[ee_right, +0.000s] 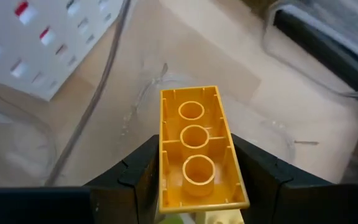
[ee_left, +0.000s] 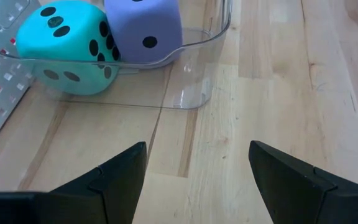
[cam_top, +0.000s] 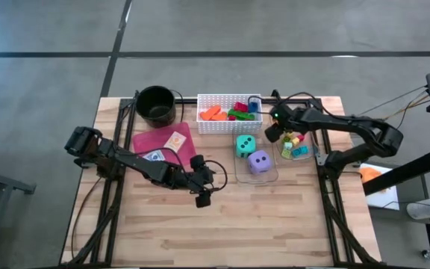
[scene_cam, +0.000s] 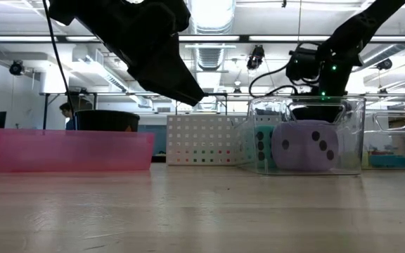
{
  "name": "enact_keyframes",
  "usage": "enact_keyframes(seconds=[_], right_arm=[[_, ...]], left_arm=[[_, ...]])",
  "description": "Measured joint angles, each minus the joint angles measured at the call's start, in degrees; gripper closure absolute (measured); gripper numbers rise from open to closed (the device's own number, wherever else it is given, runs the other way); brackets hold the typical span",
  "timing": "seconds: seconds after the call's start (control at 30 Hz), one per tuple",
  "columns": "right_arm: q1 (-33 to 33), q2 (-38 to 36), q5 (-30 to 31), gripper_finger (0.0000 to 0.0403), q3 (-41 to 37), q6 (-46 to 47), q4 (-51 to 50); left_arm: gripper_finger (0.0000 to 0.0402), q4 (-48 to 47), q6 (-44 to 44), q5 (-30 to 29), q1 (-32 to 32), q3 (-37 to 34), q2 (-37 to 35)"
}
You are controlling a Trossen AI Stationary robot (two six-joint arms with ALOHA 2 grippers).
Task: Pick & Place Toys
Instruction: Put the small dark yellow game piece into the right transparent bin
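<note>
yellow block (ee_right: 199, 150) pinched lengthwise in right gripper (ee_right: 197, 180) for carrying, at two o'clock; left gripper (ee_left: 197, 168) agape, empty, mid-table.

A light wooden table (cam_top: 222, 224) carries, across its upper half, a black pot (cam_top: 156, 104), white perforated basket (cam_top: 228, 113), pink tray (cam_top: 164, 143) — and two clear bins (cam_top: 257, 166).

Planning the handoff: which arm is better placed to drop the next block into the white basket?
Probably the right. Its gripper already clamps a yellow block beside the white basket; the left gripper hangs open and empty before the dice.
</note>
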Motion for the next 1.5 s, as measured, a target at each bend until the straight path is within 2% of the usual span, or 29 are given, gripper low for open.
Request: enact_keyframes(seconds=[0.23,0.47,1.07,1.5], right_arm=[[-1.3,2.0,-2.8,0.0236,0.9,-0.7,-1.2],[-3.3,0.7,-4.2,0.0236,1.1,-2.1,-2.2],[-3.2,-1.1,-4.3,0.0236,1.1,-2.9,-2.9],[-3.2,-1.1,-4.2,0.0236,0.3,0.4,-2.9]], left_arm=[[0.0116,0.0,0.0,0.0,0.0,0.0,0.0],[0.0116,0.0,0.1,0.0,0.0,0.0,0.0],[0.0116,-0.4,0.2,0.0,0.0,0.0,0.0],[0.0116,-0.4,0.2,0.0,0.0,0.0,0.0]])
